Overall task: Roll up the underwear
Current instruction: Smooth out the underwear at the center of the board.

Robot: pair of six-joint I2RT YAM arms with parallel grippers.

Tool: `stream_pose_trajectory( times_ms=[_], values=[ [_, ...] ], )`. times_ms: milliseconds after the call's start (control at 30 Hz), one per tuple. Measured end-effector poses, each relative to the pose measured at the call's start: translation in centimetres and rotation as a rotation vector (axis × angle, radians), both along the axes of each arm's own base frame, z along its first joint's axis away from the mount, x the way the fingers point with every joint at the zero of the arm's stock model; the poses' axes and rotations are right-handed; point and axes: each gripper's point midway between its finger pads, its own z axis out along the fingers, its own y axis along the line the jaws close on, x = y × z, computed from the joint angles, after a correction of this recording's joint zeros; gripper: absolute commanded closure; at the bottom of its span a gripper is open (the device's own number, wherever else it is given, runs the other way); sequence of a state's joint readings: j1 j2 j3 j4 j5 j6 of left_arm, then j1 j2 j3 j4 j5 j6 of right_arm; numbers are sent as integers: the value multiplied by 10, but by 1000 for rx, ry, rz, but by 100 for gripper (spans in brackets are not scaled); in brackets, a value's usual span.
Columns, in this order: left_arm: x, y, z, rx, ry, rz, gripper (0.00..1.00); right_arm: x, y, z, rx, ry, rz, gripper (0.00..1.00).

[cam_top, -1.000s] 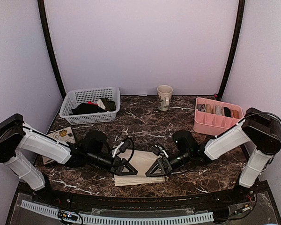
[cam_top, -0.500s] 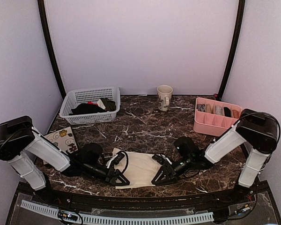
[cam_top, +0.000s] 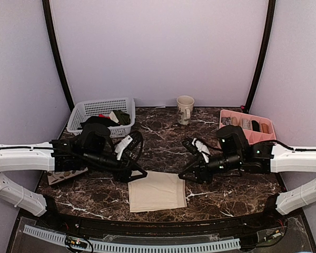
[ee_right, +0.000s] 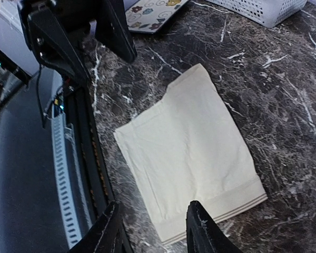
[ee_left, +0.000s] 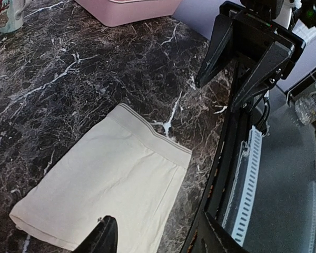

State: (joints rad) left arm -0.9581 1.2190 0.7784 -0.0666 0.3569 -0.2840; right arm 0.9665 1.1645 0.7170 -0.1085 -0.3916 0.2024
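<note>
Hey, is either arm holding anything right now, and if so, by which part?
Nothing is held. The left end effector and right end effector hang open and empty, clear of the underwear, lying flat on the table.

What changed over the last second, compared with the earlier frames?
The left gripper and right gripper were low at the side edges of the underwear. Both have lifted off and pulled back toward the far side, jaws open and empty. The underwear now lies flat, touched by neither. Basket, mug and pink tray stayed put.
</note>
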Motion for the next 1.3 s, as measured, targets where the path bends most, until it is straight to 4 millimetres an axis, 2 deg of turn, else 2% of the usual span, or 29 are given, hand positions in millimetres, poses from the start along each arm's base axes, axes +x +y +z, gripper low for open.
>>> stream_pose_trajectory(
  times_ms=[100,300,467,633,800,867,1233,1300],
  values=[
    [-2,6,-4,94,-102,-59,44,-5,-10,-17,-104,-141,35,62],
    [-11,25,-16,220,-271,-159,45,-29,-26,-67,-327,-326,172,71],
    [-19,34,-24,267,-349,-240,50,-44,-24,-98,-439,-392,281,75],
    [-45,34,-51,336,-400,-390,56,-56,-27,-136,-559,-411,390,75],
    [-69,41,-91,435,-412,-529,59,-55,-26,-152,-606,-433,430,76],
    [-73,44,-99,460,-413,-557,59,-54,-26,-157,-619,-440,438,76],
    [-75,42,-108,475,-438,-595,60,-45,-6,-157,-607,-488,441,80],
    [-76,42,-111,482,-439,-607,61,-44,-5,-157,-608,-490,440,78]
  ],
)
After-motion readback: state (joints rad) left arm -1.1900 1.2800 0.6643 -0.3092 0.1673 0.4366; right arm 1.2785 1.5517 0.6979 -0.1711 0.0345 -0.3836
